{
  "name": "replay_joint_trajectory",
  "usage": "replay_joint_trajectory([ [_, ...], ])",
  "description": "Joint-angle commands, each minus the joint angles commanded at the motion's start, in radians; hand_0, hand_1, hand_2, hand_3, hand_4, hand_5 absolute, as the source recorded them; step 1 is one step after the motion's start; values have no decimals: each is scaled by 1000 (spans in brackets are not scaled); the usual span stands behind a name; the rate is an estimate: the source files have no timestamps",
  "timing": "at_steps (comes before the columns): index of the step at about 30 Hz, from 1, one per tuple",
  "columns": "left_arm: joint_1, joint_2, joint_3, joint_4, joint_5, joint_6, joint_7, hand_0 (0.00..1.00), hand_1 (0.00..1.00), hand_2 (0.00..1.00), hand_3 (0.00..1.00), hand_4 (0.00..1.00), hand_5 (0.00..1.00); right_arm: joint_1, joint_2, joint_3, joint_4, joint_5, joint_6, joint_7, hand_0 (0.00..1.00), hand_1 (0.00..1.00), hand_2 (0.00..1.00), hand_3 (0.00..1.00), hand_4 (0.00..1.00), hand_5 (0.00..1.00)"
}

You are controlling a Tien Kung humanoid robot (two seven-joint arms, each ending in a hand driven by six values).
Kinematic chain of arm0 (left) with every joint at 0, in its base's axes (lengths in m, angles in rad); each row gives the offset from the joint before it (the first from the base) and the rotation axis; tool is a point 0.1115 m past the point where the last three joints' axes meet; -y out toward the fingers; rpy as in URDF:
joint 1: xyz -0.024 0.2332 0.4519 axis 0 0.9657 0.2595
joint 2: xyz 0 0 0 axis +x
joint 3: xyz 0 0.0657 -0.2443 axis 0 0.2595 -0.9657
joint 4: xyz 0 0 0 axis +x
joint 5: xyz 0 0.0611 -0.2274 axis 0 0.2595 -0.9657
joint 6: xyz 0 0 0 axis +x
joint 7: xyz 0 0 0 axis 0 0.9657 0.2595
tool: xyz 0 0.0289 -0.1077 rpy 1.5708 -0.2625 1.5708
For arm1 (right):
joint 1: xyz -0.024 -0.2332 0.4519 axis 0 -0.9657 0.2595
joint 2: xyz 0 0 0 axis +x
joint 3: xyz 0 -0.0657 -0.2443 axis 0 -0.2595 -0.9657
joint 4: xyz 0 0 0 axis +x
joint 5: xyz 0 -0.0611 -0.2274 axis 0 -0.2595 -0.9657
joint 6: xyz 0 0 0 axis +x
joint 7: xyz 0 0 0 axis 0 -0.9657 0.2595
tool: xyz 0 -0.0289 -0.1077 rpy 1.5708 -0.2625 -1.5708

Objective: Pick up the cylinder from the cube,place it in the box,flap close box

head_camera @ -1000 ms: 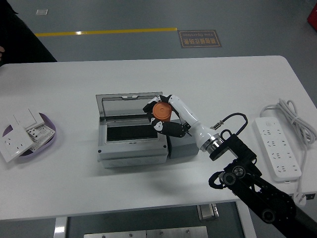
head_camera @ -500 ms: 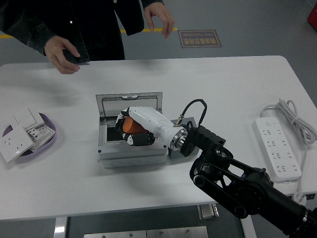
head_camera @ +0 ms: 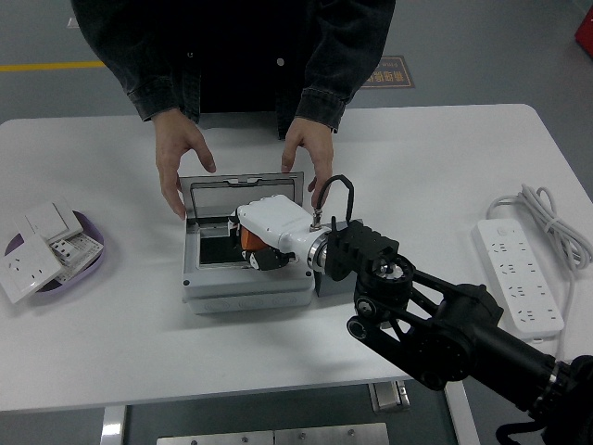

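The grey box (head_camera: 243,293) stands open mid-table, its lid (head_camera: 243,195) raised at the back. My right hand (head_camera: 255,248) reaches into the box from the right, palm down, fingers curled around the orange cylinder (head_camera: 248,238) low inside the box. The dark cube (head_camera: 322,280) sits against the box's right side, mostly hidden by my wrist. A person stands at the far side; one hand (head_camera: 181,158) touches the box's left back corner, the other hand (head_camera: 310,153) its right back corner. My left arm is out of view.
A purple dish (head_camera: 93,255) with white socket plates (head_camera: 28,255) lies at the left. A white power strip (head_camera: 519,278) with its cable lies at the right edge.
My right hand has lowered the cylinder deeper into the box. The person has stepped up to the table and put both hands on the box's back corners.
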Motion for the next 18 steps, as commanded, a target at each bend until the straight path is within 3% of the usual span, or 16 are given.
replay_joint_trajectory([
  [1,0,0,0,0,0,0,0,638,673,676,711,765,320,2,0,-3,-1,-2,0,0,299,430,526,602,315,2],
  [6,-2,0,1,0,3,0,-1,638,673,676,711,765,320,9,1,-15,-1,8,-9,1,299,430,526,602,315,2],
  [7,-2,0,2,0,2,0,-1,638,672,676,711,765,320,9,1,-16,0,10,-10,2,592,647,660,691,435,166],
  [12,-3,-1,3,0,2,0,-1,638,672,676,711,765,320,11,2,-22,1,10,-26,11,592,647,660,691,435,166],
  [13,-3,0,3,0,3,0,-1,638,673,676,712,765,320,11,3,-22,1,10,-28,13,795,720,710,700,525,282],
  [18,-4,0,2,0,4,0,0,638,673,676,712,765,320,9,2,-24,-5,13,-32,15,795,720,710,700,525,282],
])
